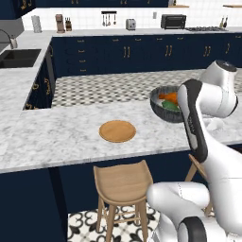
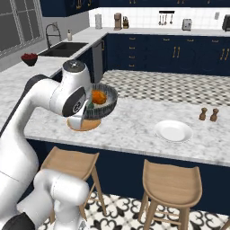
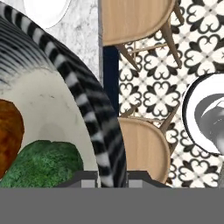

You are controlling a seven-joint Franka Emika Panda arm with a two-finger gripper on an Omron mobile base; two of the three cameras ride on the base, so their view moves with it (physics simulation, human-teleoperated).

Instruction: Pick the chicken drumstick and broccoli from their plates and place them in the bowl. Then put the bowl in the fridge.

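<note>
The chicken and broccoli sit in the bowl. The gripper pinches its rim tight. The fridge trip is left.

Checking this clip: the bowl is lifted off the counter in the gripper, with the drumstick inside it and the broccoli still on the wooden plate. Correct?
Not quite. The broccoli lies in the bowl beside the chicken drumstick, as the hand view shows. The wooden plate is bare in the left base view. The rest holds: the gripper is shut on the bowl's rim.
</note>
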